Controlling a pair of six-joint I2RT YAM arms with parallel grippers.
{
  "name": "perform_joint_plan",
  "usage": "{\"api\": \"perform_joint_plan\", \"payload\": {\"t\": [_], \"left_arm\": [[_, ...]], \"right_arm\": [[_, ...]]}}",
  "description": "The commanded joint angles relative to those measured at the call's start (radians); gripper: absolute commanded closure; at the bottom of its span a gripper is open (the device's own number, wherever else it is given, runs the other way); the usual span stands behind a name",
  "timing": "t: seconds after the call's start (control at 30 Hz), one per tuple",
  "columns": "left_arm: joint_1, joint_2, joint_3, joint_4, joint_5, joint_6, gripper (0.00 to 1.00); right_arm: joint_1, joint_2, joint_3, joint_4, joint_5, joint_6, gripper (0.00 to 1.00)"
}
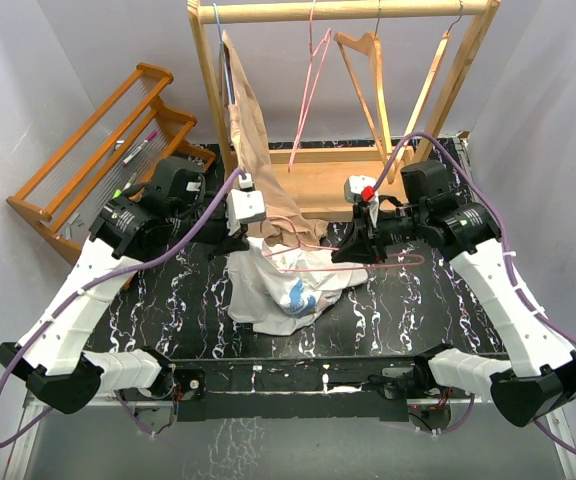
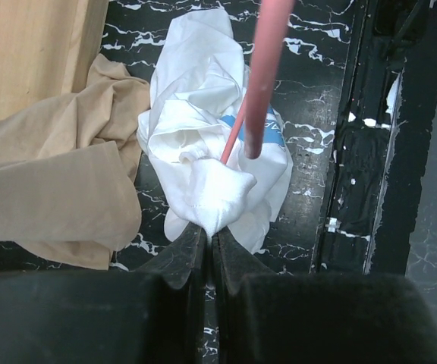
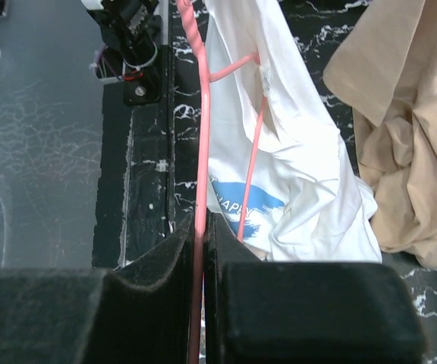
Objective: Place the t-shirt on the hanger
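the t-shirt [image 1: 273, 290] is white with a blue print. the hanger [image 3: 204, 136] is pink. the table [image 1: 423, 310] is black with white marbled veins. the garment [image 1: 253, 130] is beige-tan, the rack [image 1: 348, 11] light wood.

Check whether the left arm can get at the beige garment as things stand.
Probably not yet. The left tool is shut on a fold of the t-shirt, so it would have to let go first. Otherwise the beige garment lies close beside it, with nothing in between.
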Motion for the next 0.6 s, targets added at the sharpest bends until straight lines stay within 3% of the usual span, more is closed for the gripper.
{"api": "perform_joint_plan", "payload": {"t": [0.0,0.57], "left_arm": [[-0.004,-0.057,-0.033,0.003,-0.014,0.029,1.0],[-0.004,-0.13,-0.128,0.008,-0.061,0.079,1.0]], "right_arm": [[-0.005,0.033,0.081,0.047,-0.136,-0.036,0.92],[-0.005,0.205,0.17,-0.151,-0.191,-0.355,0.92]]}}
